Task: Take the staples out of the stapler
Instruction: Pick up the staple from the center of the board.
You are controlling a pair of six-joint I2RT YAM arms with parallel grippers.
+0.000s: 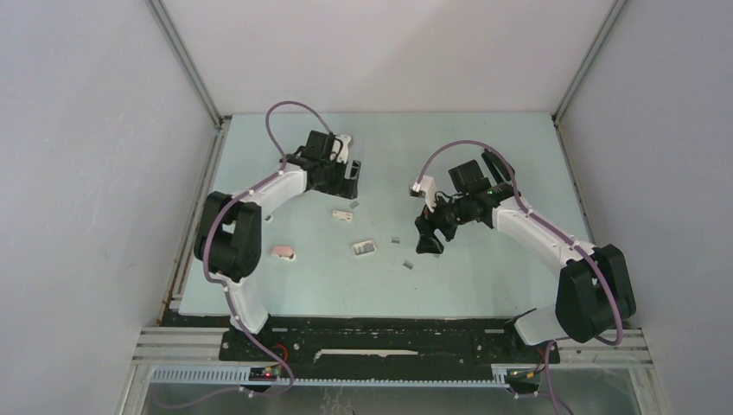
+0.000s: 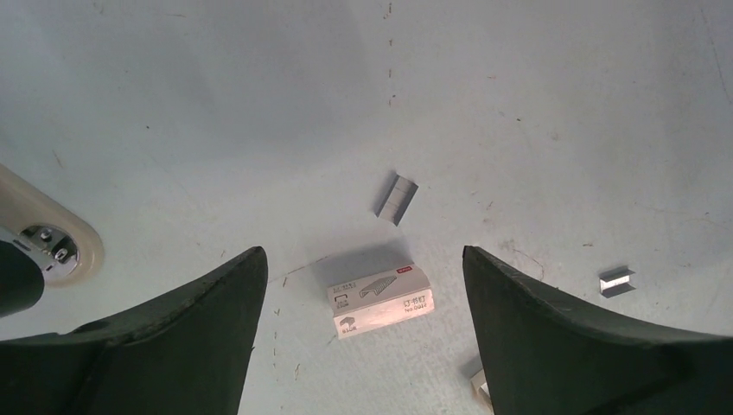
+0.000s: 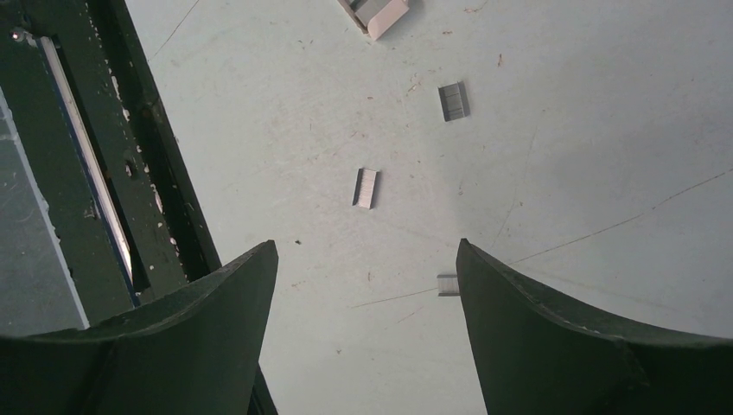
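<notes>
White links (image 1: 277,186) meet bulky black joints (image 1: 229,238) under looping purple cables (image 1: 292,104).

My left claw (image 2: 363,255) and right claw (image 3: 367,246) are black. My arms (image 1: 277,187) are white with black joints and purple cables (image 1: 292,104). The bench (image 2: 519,104) is pale mint, flecked with dark scuffs. The staples (image 2: 396,199) are shiny grey. The box (image 2: 380,300) is whitish with grey print and a red tab.
</notes>
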